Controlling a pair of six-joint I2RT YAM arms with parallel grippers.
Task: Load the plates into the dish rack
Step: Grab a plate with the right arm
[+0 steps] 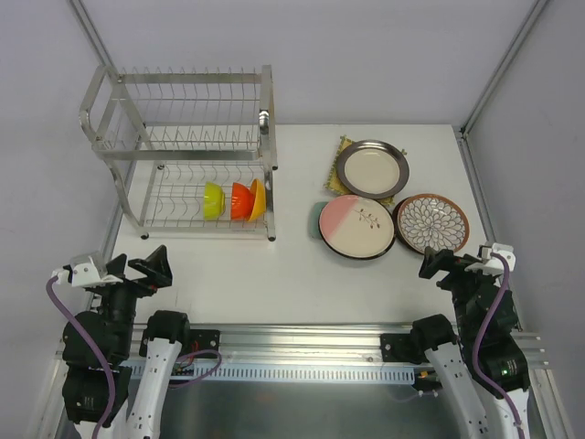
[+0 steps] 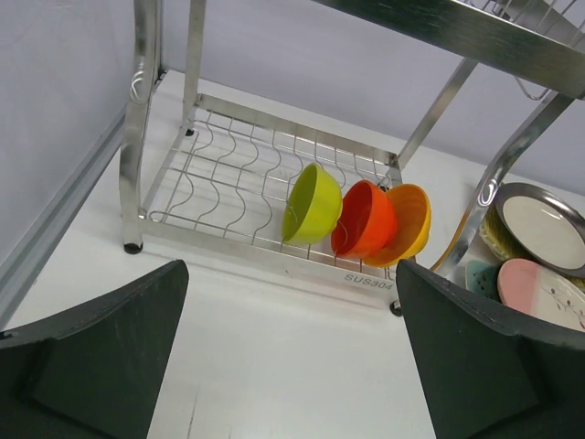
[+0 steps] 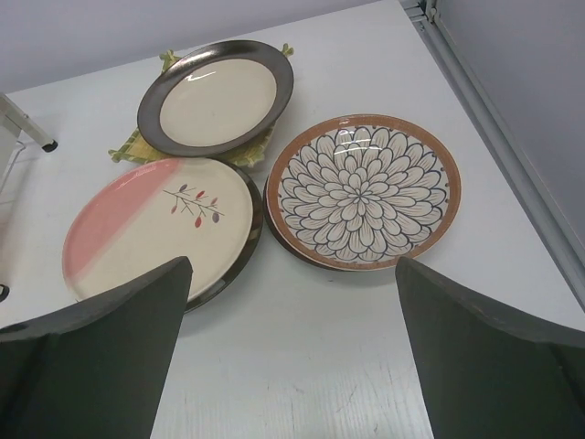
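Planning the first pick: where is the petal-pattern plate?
Top view, right side of the table: the petal-pattern plate lies right of the pink-and-white plate, near the right pincer.

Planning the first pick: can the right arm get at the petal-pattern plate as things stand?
Probably yes: the petal-pattern plate lies uncovered just ahead of the open right gripper, with nothing standing between them.

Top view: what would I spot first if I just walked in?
Probably the three bright bowls, green, orange and yellow, tipped on their sides in the bottom shelf of the shiny dish rack at the back left. Next, the patterned plates bunched on the right, the flowery one nearest the right edge.
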